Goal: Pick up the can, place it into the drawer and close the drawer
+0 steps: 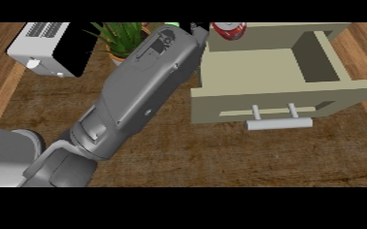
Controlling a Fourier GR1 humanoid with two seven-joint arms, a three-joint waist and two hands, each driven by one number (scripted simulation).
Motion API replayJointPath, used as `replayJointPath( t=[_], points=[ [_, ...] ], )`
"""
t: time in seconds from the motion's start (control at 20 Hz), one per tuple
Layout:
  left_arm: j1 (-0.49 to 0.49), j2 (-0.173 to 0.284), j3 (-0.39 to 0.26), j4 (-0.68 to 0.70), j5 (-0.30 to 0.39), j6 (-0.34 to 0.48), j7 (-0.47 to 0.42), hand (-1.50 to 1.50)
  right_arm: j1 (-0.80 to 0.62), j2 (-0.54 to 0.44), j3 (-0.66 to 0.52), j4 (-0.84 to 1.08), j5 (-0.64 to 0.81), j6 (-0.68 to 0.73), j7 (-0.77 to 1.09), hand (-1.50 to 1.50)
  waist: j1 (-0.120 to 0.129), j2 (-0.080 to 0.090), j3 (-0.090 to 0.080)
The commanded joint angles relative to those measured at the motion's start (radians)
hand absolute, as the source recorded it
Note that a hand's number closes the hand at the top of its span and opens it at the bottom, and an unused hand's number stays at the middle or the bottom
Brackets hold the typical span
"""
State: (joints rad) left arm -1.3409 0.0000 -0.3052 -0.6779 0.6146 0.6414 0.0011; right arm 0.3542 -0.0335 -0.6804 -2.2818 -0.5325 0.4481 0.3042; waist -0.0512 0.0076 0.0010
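Red soda can (228, 30) at the far edge of the open beige drawer (251, 68), upright, partly cut by the frame. Likely light, thin-walled, slick; best taken round the middle of its side. Left hand (195, 29) just beside the can, mostly hidden by the grey forearm (143, 87); cannot tell its state. Brown wood-grain tabletop (215, 160), potted plant (118, 39) and white toaster (43, 46) behind

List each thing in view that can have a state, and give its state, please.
drawer: open, nothing inside it.
can: upright, at the drawer's far edge, outside its compartment.
left hand: beside the can; fingers mostly hidden.
potted plant: upright.
toaster: slots without bread.
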Motion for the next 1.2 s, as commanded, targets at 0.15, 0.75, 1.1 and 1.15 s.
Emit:
replayJointPath(
  t=[0.15,0.75,1.1,1.15],
  points=[
    [-0.034,0.0,-0.11,0.09,0.11,0.03,-0.062,1.5,-0.02,0.031,0.037,-0.004,0.036,-0.013,-0.003,-1.5,-0.011,0.005,0.001],
    [-0.038,0.0,-0.249,0.176,0.226,0.104,-0.115,-1.5,-0.009,-0.021,0.014,-0.011,-0.018,0.003,0.025,-1.5,-0.041,0.008,0.001],
    [-0.054,0.0,-0.279,0.21,0.283,0.141,-0.123,-1.5,0.016,0.031,0.061,-0.063,0.029,-0.041,0.011,-1.5,-0.037,0.009,0.001],
    [0.003,0.0,-0.298,0.191,0.298,0.121,-0.15,-1.5,0.022,0.01,0.018,-0.053,-0.018,0.005,0.014,-1.5,-0.041,0.008,0.001]
  ],
)
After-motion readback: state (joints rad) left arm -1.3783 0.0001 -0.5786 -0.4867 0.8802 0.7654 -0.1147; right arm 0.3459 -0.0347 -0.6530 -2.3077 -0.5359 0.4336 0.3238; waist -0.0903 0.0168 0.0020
